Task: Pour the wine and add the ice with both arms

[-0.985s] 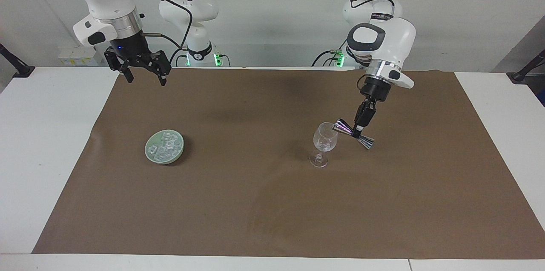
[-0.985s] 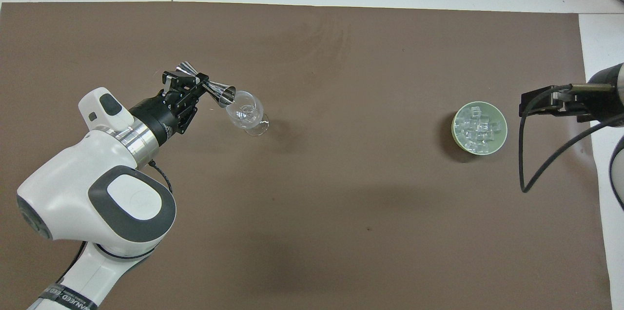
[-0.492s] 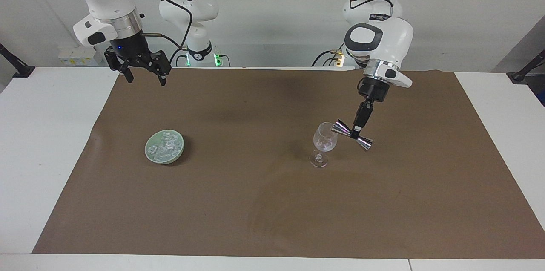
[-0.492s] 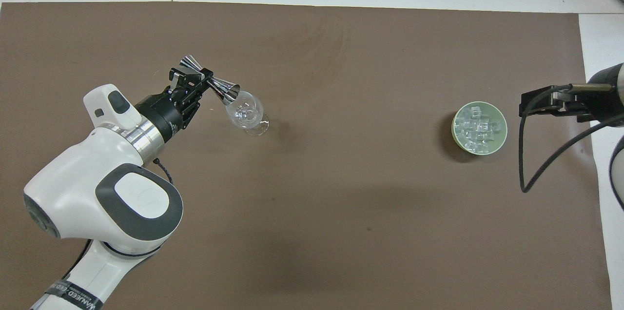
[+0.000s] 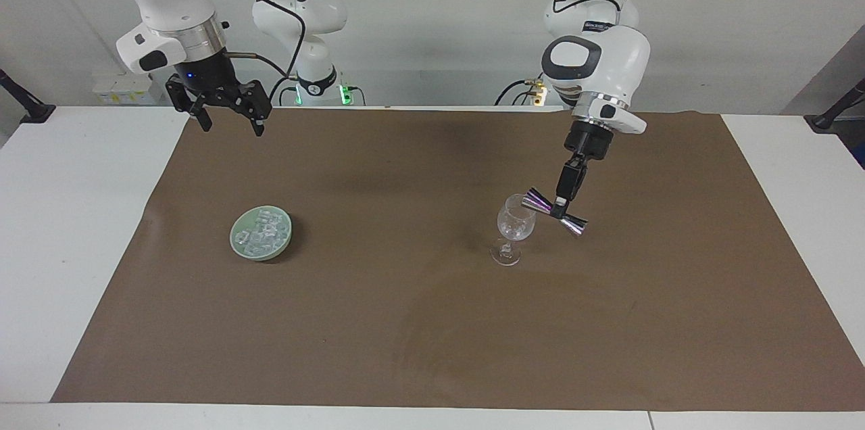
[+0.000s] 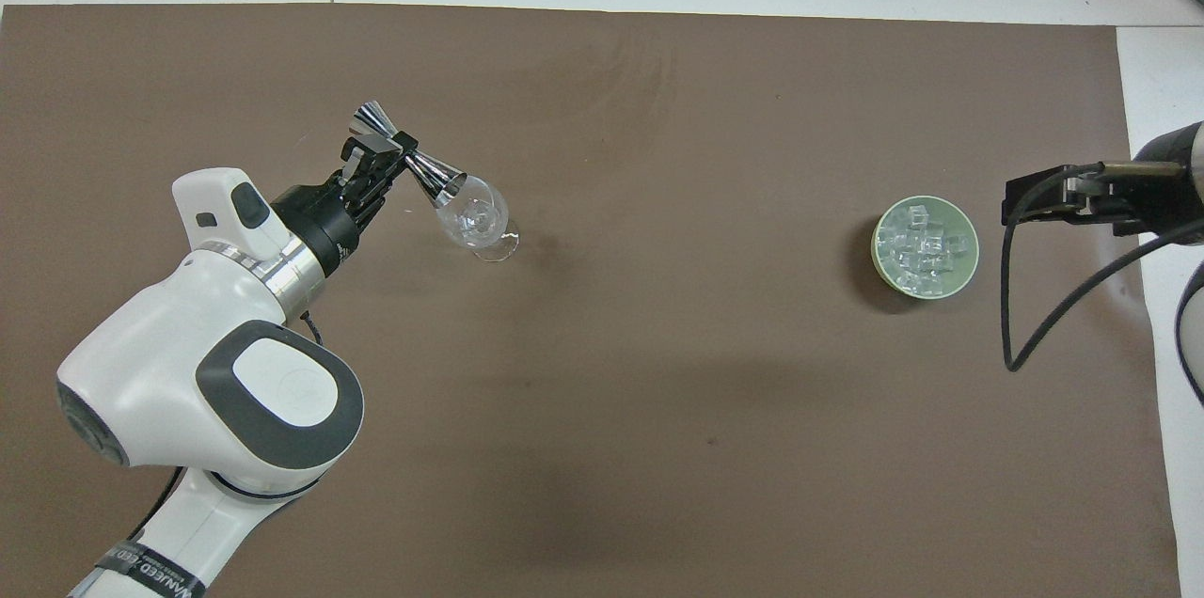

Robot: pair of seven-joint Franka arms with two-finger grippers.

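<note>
A clear stemmed wine glass (image 5: 513,227) stands upright on the brown mat (image 5: 432,322) that covers the table (image 5: 61,227), toward the left arm's end. A shiny metal double-ended jigger (image 5: 555,211) is tipped over it, one cone's mouth at the rim of the glass. The left pincer (image 5: 559,205) is closed on the jigger's narrow waist, reaching in from the side.

Well apart, toward the right arm's end, a pale green round dish (image 5: 261,232) holds the ice (image 6: 920,247), a heap of small clear cubes. The right pincer (image 5: 226,120) hangs with its fingers spread and empty over the mat's edge nearest the robots; that arm waits.

Judged from its looks, the glass is light, thin and breakable, and top-heavy on its small foot, so a nudge from the jigger at the rim could tip it; the stem would be the safe place to hold it. The jigger is stiff, smooth metal and likely slippery, so its pinched waist is the sensible grip. The cubes look hard, slick and small, best taken one at a time from the top of the heap.

Whether liquid is running from the jigger cannot be made out, nor how full the glass is; something pale glints in the bowl. In the overhead view the right arm is cut off at the frame edge.
</note>
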